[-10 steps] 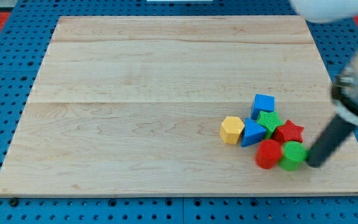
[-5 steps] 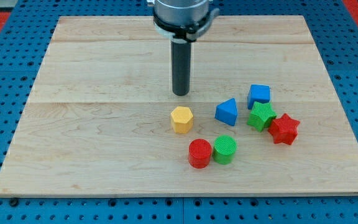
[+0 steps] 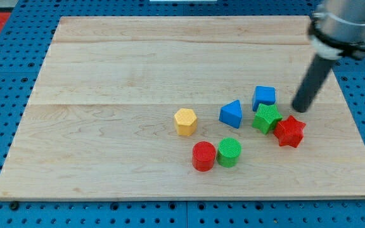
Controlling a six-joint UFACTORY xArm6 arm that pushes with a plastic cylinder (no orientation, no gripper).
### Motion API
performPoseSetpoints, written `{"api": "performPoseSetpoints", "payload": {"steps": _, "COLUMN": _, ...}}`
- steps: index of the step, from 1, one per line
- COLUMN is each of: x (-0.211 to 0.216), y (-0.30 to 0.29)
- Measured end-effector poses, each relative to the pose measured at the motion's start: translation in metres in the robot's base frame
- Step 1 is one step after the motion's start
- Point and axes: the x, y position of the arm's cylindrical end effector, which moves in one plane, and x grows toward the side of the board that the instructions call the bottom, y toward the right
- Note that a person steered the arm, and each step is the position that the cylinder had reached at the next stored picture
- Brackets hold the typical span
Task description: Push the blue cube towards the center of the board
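Note:
The blue cube [image 3: 264, 97] sits right of the board's middle, touching the green star [image 3: 267, 118] just below it. My tip [image 3: 301, 109] is to the right of the blue cube, a small gap apart, and just above the red star [image 3: 289, 131]. The dark rod slants up toward the view's top right. A blue triangular block [image 3: 231, 114] lies left of the cube.
A yellow hexagon [image 3: 185, 121] lies near the board's middle. A red cylinder [image 3: 203, 156] and a green cylinder [image 3: 229, 152] stand side by side, touching, below it. The wooden board [image 3: 106, 76] rests on a blue pegboard.
My tip has moved from above the yellow hexagon near the board's middle to the right side of the blue cube. The blocks have not moved in the last half second.

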Motion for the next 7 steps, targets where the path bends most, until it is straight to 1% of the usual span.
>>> {"api": "performPoseSetpoints", "payload": {"steps": 1, "x": -0.008, "y": -0.076}}
{"api": "performPoseSetpoints", "payload": {"steps": 2, "x": -0.015, "y": -0.109}}
{"api": "performPoseSetpoints", "payload": {"steps": 3, "x": -0.024, "y": -0.108}}
{"api": "performPoseSetpoints", "payload": {"steps": 5, "x": -0.02, "y": -0.123}}
{"api": "performPoseSetpoints", "payload": {"steps": 6, "x": -0.02, "y": -0.11}}
{"api": "performPoseSetpoints", "payload": {"steps": 7, "x": -0.023, "y": -0.051}}
